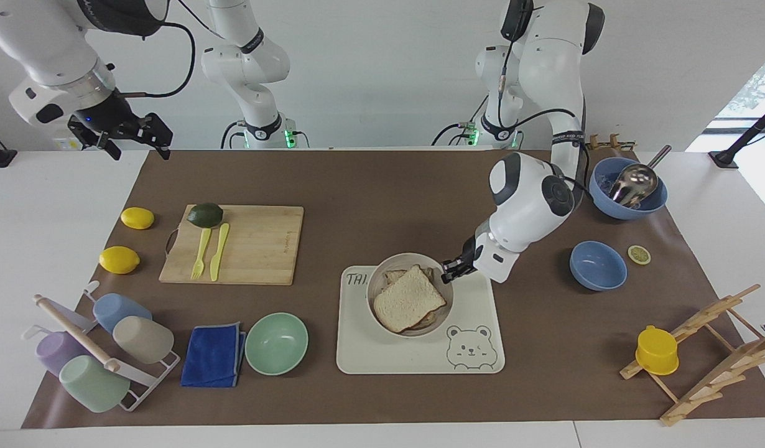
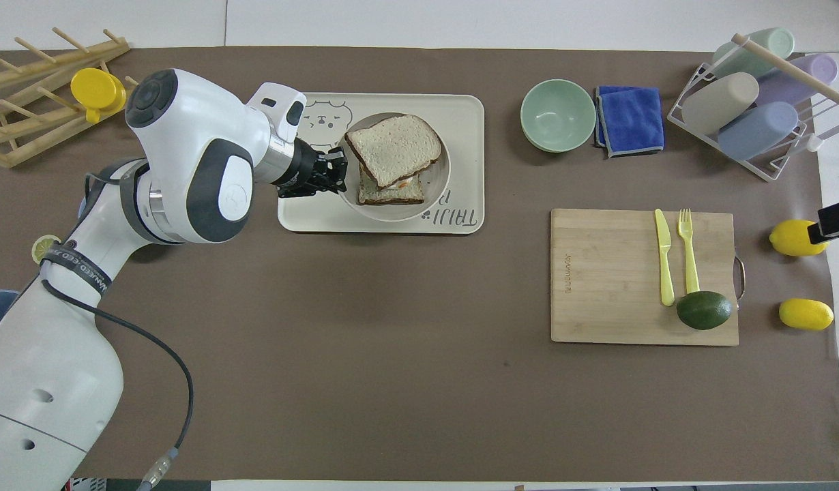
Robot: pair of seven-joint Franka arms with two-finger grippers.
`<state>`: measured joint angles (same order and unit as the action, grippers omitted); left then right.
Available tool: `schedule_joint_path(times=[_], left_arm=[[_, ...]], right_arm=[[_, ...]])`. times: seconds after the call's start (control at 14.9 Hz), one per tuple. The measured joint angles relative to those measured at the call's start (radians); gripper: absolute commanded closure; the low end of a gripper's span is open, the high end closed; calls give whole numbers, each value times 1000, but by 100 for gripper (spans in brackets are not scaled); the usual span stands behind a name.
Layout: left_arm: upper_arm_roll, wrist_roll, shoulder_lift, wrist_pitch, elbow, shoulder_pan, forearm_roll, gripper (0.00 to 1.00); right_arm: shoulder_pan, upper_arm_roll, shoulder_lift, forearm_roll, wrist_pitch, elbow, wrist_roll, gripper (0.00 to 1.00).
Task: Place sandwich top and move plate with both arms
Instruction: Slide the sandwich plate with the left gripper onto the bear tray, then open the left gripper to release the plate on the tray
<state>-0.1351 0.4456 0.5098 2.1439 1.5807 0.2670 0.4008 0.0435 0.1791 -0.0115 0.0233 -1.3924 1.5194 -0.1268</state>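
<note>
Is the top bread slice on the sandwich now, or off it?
On. The sandwich top lies askew over the lower slices inside the plate, whose rim the left gripper grips.

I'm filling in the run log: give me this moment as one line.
left gripper: shut on plate rim, over tray | sandwich top: on sandwich | right gripper: open, waiting at table edge
</note>
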Motion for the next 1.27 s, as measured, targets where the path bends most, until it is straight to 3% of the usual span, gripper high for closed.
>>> schedule_joint_path(times=[0.2, 0.94, 1.0, 1.07, 1.14, 1.27], left_arm=[[0, -1, 40, 26, -24, 0, 0, 100], [6, -71, 53, 79, 0, -2, -6, 100], [7, -79, 53, 79, 4, -4, -6, 65], [7, -85, 53, 79, 6, -6, -6, 18], [7, -88, 53, 79, 7, -9, -6, 0], [7, -94, 52, 77, 5, -13, -11, 0]], right_arm=[[2, 0, 0, 0, 2, 5, 0, 0], [2, 0, 0, 0, 3, 10, 0, 0], [2, 0, 0, 0, 3, 10, 0, 0], [2, 0, 0, 0, 3, 10, 0, 0], [2, 0, 0, 0, 3, 10, 0, 0], [2, 0, 0, 0, 3, 10, 0, 0]])
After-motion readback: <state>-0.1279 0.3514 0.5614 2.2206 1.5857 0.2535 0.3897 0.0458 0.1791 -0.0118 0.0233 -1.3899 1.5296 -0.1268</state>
